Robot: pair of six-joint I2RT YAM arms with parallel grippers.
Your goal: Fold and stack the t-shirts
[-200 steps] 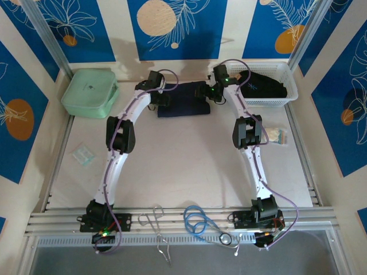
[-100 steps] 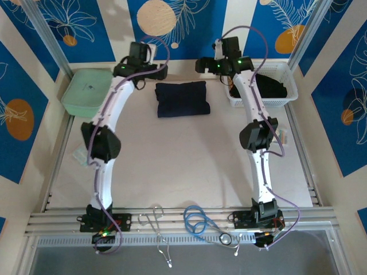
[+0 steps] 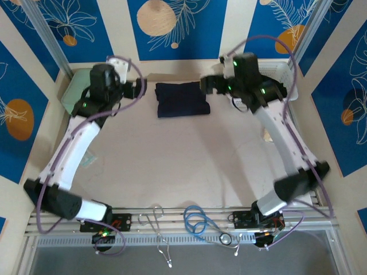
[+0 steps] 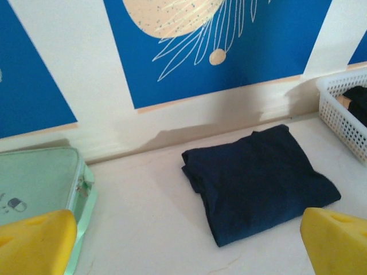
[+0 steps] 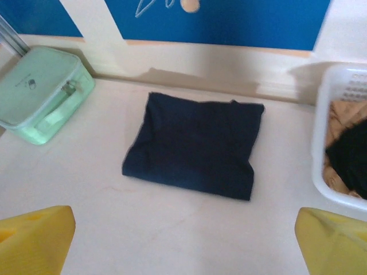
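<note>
One navy t-shirt (image 3: 182, 99) lies folded into a small rectangle at the back middle of the table, also seen in the left wrist view (image 4: 261, 180) and the right wrist view (image 5: 198, 143). A second dark t-shirt (image 5: 350, 154) sits bunched in the white basket (image 5: 321, 143). My left gripper (image 3: 139, 89) hovers left of the folded shirt, open and empty, its yellow fingers (image 4: 34, 240) wide apart. To the shirt's right my right gripper (image 3: 205, 85) hovers, also open with nothing between its fingers (image 5: 332, 243).
A mint-green zip case (image 3: 70, 96) stands at the back left, close under the left arm. The white basket (image 3: 282, 69) is at the back right behind the right arm. A blue cable loop (image 3: 198, 220) and metal forceps (image 3: 155, 217) lie along the near rail.
Both grippers have let go of the folded shirt, opened wide and drawn up and away from it, the left arm swinging left and the right arm swinging right.
</note>
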